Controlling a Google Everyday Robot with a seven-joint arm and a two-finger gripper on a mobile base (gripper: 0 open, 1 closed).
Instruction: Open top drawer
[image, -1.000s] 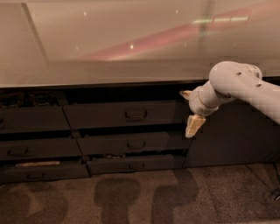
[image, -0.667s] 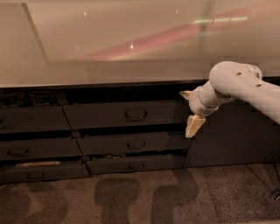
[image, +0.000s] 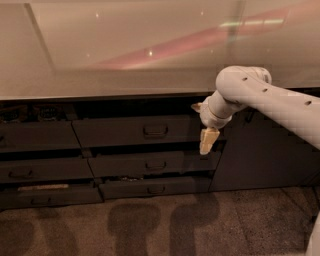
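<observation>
The gripper (image: 207, 136) hangs wrist-down just under the lip of the countertop (image: 125, 60). It sits at the right-hand end of the top drawer (image: 120, 132), its pale tip close to the seam between that front and the tall cabinet door (image: 260, 150). It is open; it holds nothing that shows.

A second ago it stood a little further right, more in front of the door. The white arm (image: 260, 92) has since carried it leftward, while the drawer fronts sit exactly where they were. So the change is all approach and no pull.

The loop handle (image: 155, 131) lies well to the left of the gripper, at about the same height, and is untouched. The drawer front seems closed, though the shadow above it is dark enough to hide a slight gap. Below it are the second drawer (image: 150, 164) and the third drawer (image: 155, 188) (like handles, but not the target).

I judge the task to be in its reaching stage. The gripper needs more leftward travel to line up on the handle and must catch it before any pull outward.
</observation>
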